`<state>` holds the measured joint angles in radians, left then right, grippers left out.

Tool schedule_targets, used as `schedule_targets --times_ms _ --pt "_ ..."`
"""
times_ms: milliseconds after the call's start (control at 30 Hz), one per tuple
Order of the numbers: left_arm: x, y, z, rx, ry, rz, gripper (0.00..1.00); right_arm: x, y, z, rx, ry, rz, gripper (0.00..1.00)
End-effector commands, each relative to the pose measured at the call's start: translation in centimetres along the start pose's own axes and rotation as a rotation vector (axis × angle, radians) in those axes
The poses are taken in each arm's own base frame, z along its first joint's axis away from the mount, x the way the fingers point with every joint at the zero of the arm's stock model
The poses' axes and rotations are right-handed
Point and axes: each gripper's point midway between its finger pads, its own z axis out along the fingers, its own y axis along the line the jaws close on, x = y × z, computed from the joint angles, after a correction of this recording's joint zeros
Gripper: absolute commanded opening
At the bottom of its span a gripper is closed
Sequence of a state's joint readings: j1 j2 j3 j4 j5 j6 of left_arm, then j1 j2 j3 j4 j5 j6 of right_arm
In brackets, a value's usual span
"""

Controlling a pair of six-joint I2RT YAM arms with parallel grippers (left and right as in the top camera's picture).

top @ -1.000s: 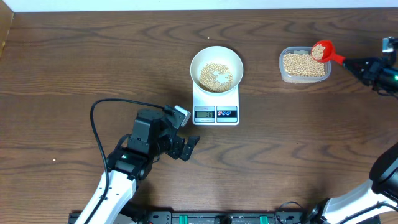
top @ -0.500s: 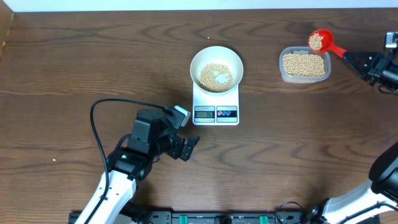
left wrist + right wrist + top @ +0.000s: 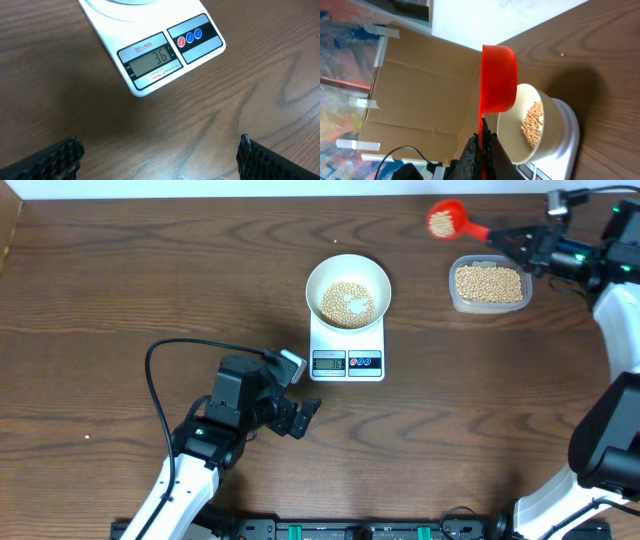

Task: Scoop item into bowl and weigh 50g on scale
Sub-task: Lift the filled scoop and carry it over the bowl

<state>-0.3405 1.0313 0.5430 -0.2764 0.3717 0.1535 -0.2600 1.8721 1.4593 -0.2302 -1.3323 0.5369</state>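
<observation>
I am getting bright, even light from above in the overhead view, the scale (image 3: 347, 362) throwing only a short, soft shadow on the table (image 3: 100, 280). The left wrist view is coming through sharp, the display (image 3: 152, 59) reading cleanly. In the right wrist view the wall (image 3: 520, 15) is washing out white and the bowl (image 3: 512, 142) is casting a broad dark shadow.
</observation>
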Motion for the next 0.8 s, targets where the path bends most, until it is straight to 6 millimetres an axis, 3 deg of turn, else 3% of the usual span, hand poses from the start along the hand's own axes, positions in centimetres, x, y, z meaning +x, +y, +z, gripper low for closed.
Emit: schedule_targets --times_ms 0,367,500,767 --pt "0.0 0.0 0.0 0.0 -0.001 -0.01 1.0 0.4 1.2 2.1 0.009 0.018 0.036 0.01" --pt "0.0 0.0 0.0 0.0 -0.001 -0.01 1.0 4.3 2.2 8.8 0.038 0.127 -0.144 0.01" --pt "0.0 0.0 0.0 0.0 -0.001 -0.01 1.0 6.1 0.9 10.1 0.114 0.168 -0.185 0.01" --pt "0.0 0.0 0.0 0.0 -0.001 -0.01 1.0 8.6 0.2 11.7 0.164 0.242 -0.327 0.01"
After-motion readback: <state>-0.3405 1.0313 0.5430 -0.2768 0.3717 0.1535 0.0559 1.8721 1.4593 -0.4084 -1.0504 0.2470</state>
